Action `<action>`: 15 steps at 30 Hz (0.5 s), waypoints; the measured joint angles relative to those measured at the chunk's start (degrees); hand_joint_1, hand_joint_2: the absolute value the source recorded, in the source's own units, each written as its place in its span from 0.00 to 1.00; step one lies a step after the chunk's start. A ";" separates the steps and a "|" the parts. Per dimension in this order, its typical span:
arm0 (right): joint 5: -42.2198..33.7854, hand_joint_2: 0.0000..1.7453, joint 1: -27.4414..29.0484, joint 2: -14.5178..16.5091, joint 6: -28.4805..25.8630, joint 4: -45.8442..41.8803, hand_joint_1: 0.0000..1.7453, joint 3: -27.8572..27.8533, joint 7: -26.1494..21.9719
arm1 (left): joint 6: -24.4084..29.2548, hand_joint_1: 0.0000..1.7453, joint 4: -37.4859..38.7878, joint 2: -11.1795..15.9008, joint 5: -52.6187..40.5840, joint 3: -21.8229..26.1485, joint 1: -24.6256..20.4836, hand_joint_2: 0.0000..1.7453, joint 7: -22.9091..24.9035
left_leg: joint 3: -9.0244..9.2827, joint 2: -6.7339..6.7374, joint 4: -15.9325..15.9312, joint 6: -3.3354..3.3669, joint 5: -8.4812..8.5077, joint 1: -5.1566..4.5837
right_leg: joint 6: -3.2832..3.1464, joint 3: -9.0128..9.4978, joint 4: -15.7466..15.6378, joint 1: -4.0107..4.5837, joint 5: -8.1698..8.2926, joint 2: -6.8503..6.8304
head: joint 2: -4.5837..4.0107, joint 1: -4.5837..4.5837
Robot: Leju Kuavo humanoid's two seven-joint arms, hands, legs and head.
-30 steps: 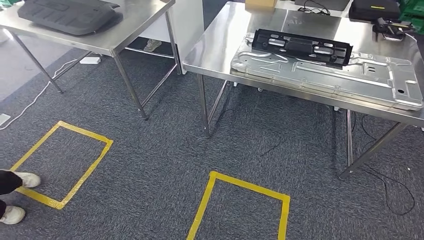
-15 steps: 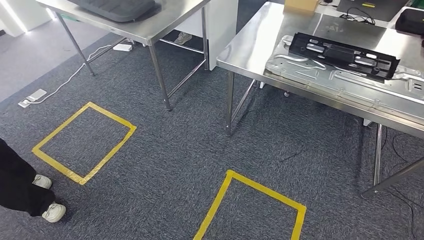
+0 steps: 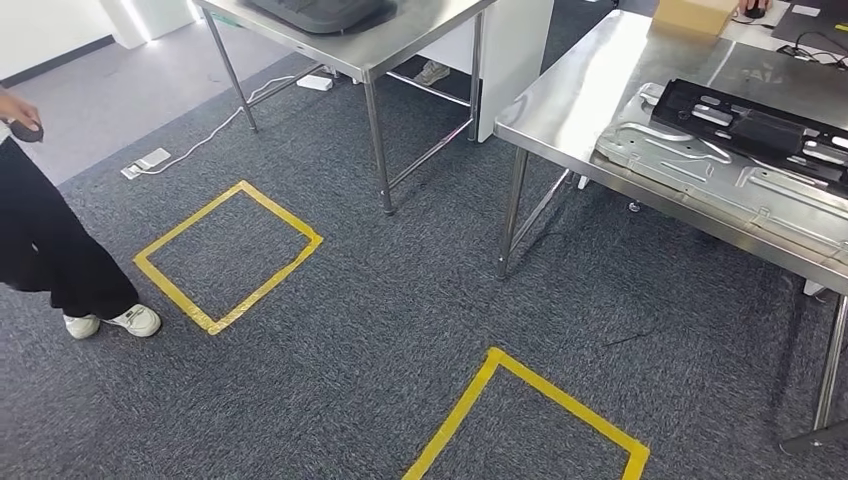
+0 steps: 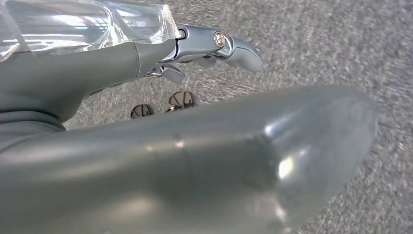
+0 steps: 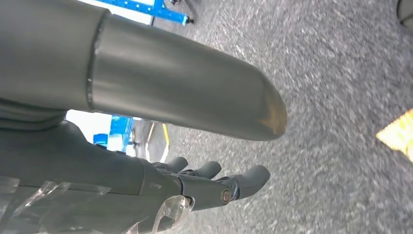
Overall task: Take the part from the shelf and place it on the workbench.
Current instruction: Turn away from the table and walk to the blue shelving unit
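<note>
A black ribbed plastic part (image 3: 770, 130) lies on a silver stamped metal panel (image 3: 700, 180) on the steel workbench (image 3: 570, 100) at the right of the head view. My left hand (image 4: 87, 68) hangs above grey carpet, its fingers (image 4: 219, 44) spread from the thick thumb (image 4: 204, 156), with nothing in it. In its wrist view my right hand (image 5: 97, 165) also hangs over the carpet, its fingers (image 5: 229, 183) extended and empty.
A second steel table (image 3: 420, 40) at the back bears a dark grey moulded cover (image 3: 320, 12). A person in black trousers (image 3: 50, 240) stands at the left. Two yellow tape squares (image 3: 230, 255) (image 3: 530, 420) mark the carpet. A cardboard box (image 3: 695, 14) sits on the workbench.
The whole picture has slid right, so the camera has turned left. The person at the left edge has come further into sight. The part stays on the panel.
</note>
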 joint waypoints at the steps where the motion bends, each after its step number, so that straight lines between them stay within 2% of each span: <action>1: -0.18 0.00 -0.06 0.07 -0.06 0.00 0.00 -0.08 0.05 | 0.04 0.00 0.02 0.08 -0.03 0.01 0.05 0.00 -0.02 | -0.74 1.11 1.58 -0.30 -0.99 0.02 | -0.34 0.04 -0.07 -0.01 0.06 -0.75 | 0.00 -0.02; 3: -0.64 0.00 0.02 0.11 -0.27 0.00 0.00 -0.28 0.20 | 0.09 0.00 0.05 0.19 -0.05 0.02 -0.07 0.00 -0.09 | -3.90 3.79 8.33 -0.95 -4.59 0.10 | -0.77 0.03 -0.13 0.13 0.06 -2.38 | 0.00 -0.05; 4: -0.80 0.00 0.12 0.11 -0.37 0.02 0.00 -0.38 0.25 | 0.08 0.00 0.05 0.22 -0.05 0.02 -0.13 0.00 -0.14 | -5.95 4.36 12.56 -1.19 -6.42 0.23 | -0.85 -0.01 -0.13 0.27 0.00 -3.22 | 0.01 -0.05; 5: -0.90 0.00 0.20 0.13 -0.42 0.04 0.00 -0.48 0.29 | 0.07 0.00 0.05 0.22 -0.04 0.02 -0.10 0.00 -0.16 | -7.57 4.63 15.93 -1.32 -7.56 0.34 | -0.86 -0.03 -0.12 0.37 -0.04 -4.04 | 0.01 -0.06; 6: -0.95 0.00 0.24 0.16 -0.44 0.07 0.00 -0.56 0.31 | 0.07 0.00 0.05 0.22 -0.04 0.02 0.01 0.00 -0.17 | -8.27 4.76 17.42 -1.33 -7.70 0.40 | -0.83 -0.03 -0.12 0.42 -0.10 -4.73 | 0.01 -0.05; 7: -0.96 0.00 0.23 0.20 -0.44 0.10 0.00 -0.63 0.31 | 0.06 0.00 0.05 0.26 -0.03 0.02 0.12 0.00 -0.17 | -7.77 4.94 16.45 -1.24 -6.77 0.42 | -0.77 0.02 -0.11 0.42 -0.16 -5.41 | 0.01 -0.05; 8: -0.97 0.00 0.15 0.26 -0.44 0.11 0.00 -0.68 0.31 | 0.03 0.00 0.05 0.33 -0.03 0.02 0.19 0.00 -0.19 | -6.11 5.40 13.21 -1.11 -5.03 0.41 | -0.68 0.13 -0.11 0.39 -0.24 -6.06 | 0.01 -0.05; 10: -1.05 0.00 0.00 0.33 -0.45 0.11 0.00 -0.75 0.31 | -0.16 0.00 0.05 0.51 0.06 0.02 0.07 0.00 -0.26 | -1.75 7.85 4.69 -0.76 -1.61 0.19 | -0.30 0.45 -0.08 0.49 -0.51 -7.18 | 0.01 -0.04; 11: -1.15 0.00 -0.05 0.35 -0.48 0.11 0.00 -0.78 0.31 | -0.36 0.00 0.05 0.58 0.17 0.02 -0.04 0.00 -0.32 | -0.34 8.81 1.85 -0.55 -0.74 0.02 | -0.05 0.62 -0.08 0.59 -0.66 -7.61 | 0.01 -0.03; 12: -1.26 0.00 -0.13 0.35 -0.51 0.11 0.00 -0.81 0.26 | -0.66 0.00 0.06 0.62 0.33 0.02 -0.06 0.00 -0.37 | 0.26 9.38 0.46 -0.31 -0.49 -0.15 | 0.23 0.81 -0.13 0.72 -0.81 -8.01 | 0.01 -0.02; 14: -1.48 0.00 -0.41 0.37 -0.58 0.11 0.00 -0.85 0.02 | -1.65 0.00 0.07 0.75 0.62 0.02 0.09 0.00 -0.36 | 0.26 8.48 0.06 0.31 -0.44 -0.34 | 0.78 1.19 -0.34 0.73 -1.01 -8.71 | 0.01 -0.02; 15: -1.53 0.00 -0.53 0.37 -0.60 0.11 0.00 -0.85 -0.19 | -2.29 0.00 0.07 0.81 0.69 0.01 0.20 0.00 -0.23 | 0.28 7.94 -0.07 0.67 -0.32 -0.29 | 1.09 1.27 -0.12 0.62 -1.36 -8.23 | 0.01 -0.02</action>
